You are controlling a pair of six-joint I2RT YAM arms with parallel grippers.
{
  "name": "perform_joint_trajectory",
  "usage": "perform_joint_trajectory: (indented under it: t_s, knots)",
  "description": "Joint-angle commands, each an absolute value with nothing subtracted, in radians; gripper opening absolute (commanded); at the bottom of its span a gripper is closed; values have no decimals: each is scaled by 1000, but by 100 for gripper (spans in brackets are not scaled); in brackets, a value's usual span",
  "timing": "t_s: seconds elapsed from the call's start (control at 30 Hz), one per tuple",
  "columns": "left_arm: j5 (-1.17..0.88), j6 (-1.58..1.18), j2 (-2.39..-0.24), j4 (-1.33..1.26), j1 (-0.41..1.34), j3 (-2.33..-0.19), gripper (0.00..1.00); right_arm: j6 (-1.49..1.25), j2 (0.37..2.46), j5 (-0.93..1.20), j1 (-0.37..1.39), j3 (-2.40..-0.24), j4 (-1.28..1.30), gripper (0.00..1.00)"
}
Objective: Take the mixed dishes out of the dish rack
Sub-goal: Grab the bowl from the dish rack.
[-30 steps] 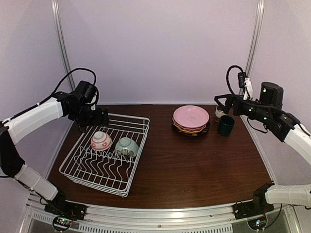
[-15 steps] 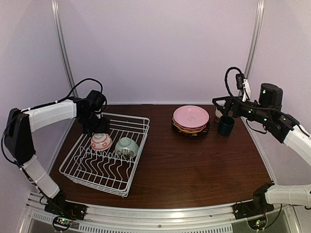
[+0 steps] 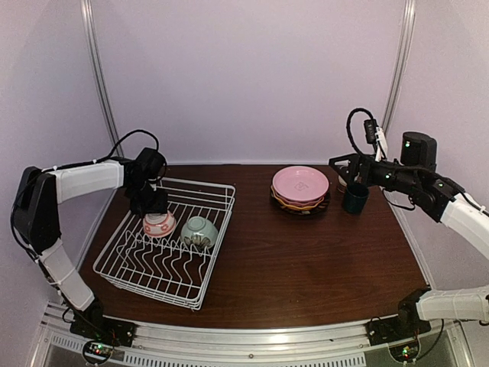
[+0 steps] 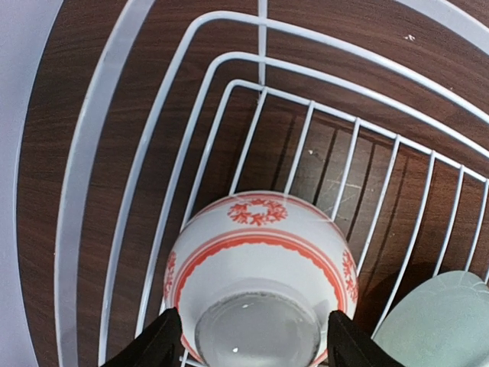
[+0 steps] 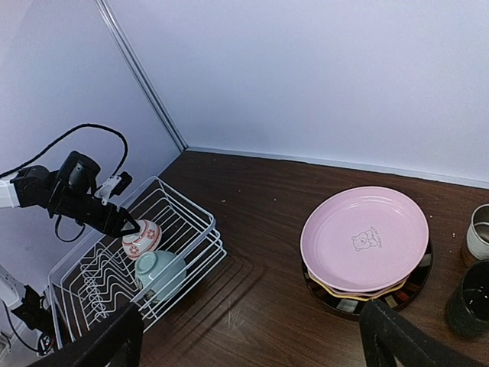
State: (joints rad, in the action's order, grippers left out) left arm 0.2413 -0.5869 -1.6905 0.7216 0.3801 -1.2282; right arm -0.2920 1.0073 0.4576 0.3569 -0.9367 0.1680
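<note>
L gripper (image 4: 252, 348) straddles the upturned white-red bowl (image 4: 260, 252) at the far end of the dish rack (image 3: 202, 183), jaws either side of its foot; can't tell if they pinch yet. The pale green bowl (image 3: 199, 231) sits just beside it. R gripper (image 5: 252, 344), spread wide & empty, hovers near the dark green cup (image 3: 355, 198) and beige cup (image 5: 480, 229). Est. progress: plates (image 3: 300, 186) stacked on the table (image 3: 306, 260) w/ both cups, two bowls left to unload.
</note>
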Motion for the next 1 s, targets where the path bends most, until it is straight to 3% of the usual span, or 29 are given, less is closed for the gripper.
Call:
perform_joint_trajectory:
  t_s: [0.0, 0.2, 0.53, 0.97]
  knots:
    - [215, -574, -1725, 664, 372, -1214, 65, -311, 1014, 480, 356, -960, 163, 100]
    - [197, -574, -1749, 650, 372, -1213, 55, -312, 1024, 478, 357, -968, 171, 100]
    - [207, -554, -1728, 656, 371, -1215, 31, -350, 1065, 500, 357, -969, 143, 100]
    - [195, -519, -1620, 703, 371, -1271, 25, -485, 1262, 511, 497, -1017, 10, 95]
